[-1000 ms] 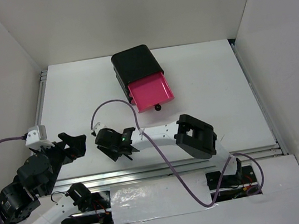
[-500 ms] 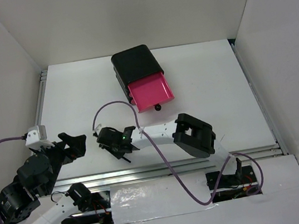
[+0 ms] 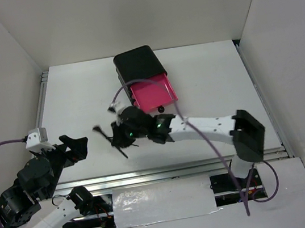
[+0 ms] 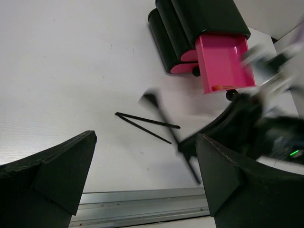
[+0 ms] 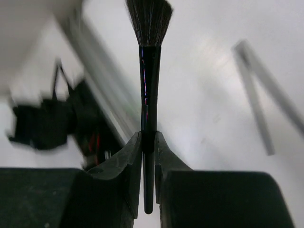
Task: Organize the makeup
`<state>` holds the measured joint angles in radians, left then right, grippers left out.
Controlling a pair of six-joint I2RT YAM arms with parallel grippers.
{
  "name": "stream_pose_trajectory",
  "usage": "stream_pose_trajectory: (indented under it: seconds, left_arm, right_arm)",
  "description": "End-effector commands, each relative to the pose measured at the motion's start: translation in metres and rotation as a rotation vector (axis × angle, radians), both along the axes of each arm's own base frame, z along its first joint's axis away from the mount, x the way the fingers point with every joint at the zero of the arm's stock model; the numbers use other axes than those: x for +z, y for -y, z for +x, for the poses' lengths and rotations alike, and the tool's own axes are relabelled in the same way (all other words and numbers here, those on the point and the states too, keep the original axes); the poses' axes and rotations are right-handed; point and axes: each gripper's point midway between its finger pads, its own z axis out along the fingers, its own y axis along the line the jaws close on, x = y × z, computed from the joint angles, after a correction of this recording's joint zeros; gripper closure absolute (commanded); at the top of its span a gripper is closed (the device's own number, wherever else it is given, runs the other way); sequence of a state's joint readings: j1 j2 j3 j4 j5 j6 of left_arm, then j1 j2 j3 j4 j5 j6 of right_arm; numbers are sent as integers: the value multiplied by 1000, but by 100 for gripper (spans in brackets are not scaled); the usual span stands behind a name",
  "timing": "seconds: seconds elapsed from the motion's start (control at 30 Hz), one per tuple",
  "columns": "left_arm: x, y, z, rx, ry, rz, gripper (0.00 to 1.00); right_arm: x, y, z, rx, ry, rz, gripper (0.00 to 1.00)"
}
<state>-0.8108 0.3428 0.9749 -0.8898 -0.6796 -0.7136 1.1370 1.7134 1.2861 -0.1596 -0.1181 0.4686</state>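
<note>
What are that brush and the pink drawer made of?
Brush: glossy black handle, probably plastic or lacquered wood, judging by the sheen along it; soft dark bristles, natural hair or synthetic. Pink drawer: likely moulded plastic, being smooth, evenly coloured and slightly shiny.

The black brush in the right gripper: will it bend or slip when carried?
Probably stiff: the brush juts straight from the right gripper. Its thin, glossy handle may pivot or slip between the jaws. Pushed, the bristles likely splay.
</note>
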Motion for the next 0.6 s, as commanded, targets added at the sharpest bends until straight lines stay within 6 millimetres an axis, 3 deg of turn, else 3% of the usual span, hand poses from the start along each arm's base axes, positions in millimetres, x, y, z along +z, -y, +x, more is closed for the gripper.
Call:
stream_pose_trajectory:
  seconds: [0.0, 0.07, 0.1, 0.23, 0.3, 0.33, 0.4, 0.43, 0.57]
  left_arm:
    - [8, -2, 0, 10, 31, -34, 1]
    - [8, -2, 0, 10, 30, -34, 1]
    - [8, -2, -1, 10, 31, -36, 1]
    - [9, -5, -1, 22, 32, -41, 1]
    - [8, -7, -2, 27, 32, -42, 0]
    - [9, -6, -2, 26, 33, -43, 1]
    - [8, -6, -2, 27, 31, -42, 1]
    - [8, -6, -2, 23, 29, -41, 1]
    - [8, -4, -1, 17, 29, -36, 1]
  right_arm:
    - [101, 42, 90, -509, 98, 238, 100]
    - [106, 83, 126, -787, 36, 264, 100]
    - [104, 114, 152, -957, 48, 267, 100]
    - [88, 156, 203, -1248, -101, 377, 100]
    - [78, 168, 217, -1318, -106, 335, 100]
    - [90, 173, 229, -1357, -82, 351, 100]
    - [68, 179, 239, -1398, -76, 250, 100]
    - [75, 180, 246, -1417, -66, 253, 100]
    - [49, 190, 255, -1450, -68, 180, 100]
